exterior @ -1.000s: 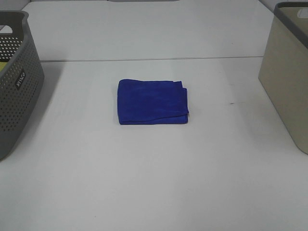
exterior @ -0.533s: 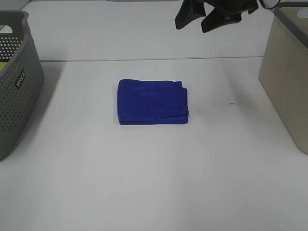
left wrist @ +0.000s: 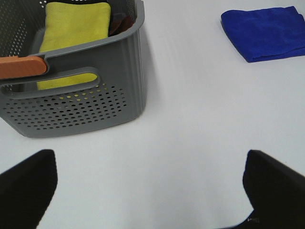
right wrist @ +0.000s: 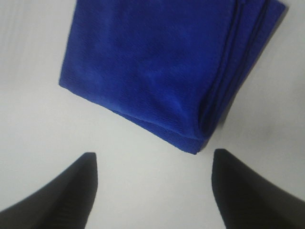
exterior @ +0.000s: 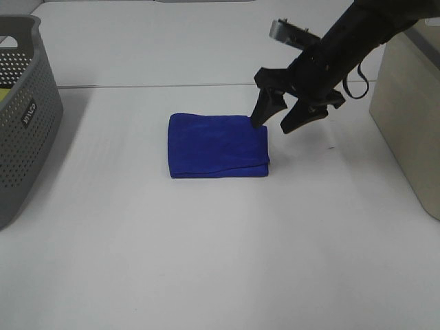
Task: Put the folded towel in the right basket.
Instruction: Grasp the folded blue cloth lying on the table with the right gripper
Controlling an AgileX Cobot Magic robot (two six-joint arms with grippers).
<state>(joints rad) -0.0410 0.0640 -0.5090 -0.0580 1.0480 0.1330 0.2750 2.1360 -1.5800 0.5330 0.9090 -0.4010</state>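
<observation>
The folded blue towel point(exterior: 217, 145) lies flat on the white table point(exterior: 220, 261) near its middle. It also shows in the left wrist view point(left wrist: 265, 31) and in the upper middle of the right wrist view point(right wrist: 162, 67). My right gripper point(exterior: 273, 123) is open and empty, hovering just above the towel's far right corner, its fingertips point(right wrist: 57, 200) spread wide. The right basket point(exterior: 409, 103) is beige and stands at the right edge. My left gripper point(left wrist: 147, 183) is open and empty over bare table, out of the exterior view.
A grey perforated basket point(exterior: 24, 117) stands at the left edge; in the left wrist view point(left wrist: 71, 81) it holds a folded yellow cloth point(left wrist: 74, 33). A seam in the table runs behind the towel.
My right arm has come down from the top of the view to the towel's far right corner, gripper open. The towel has not moved.
</observation>
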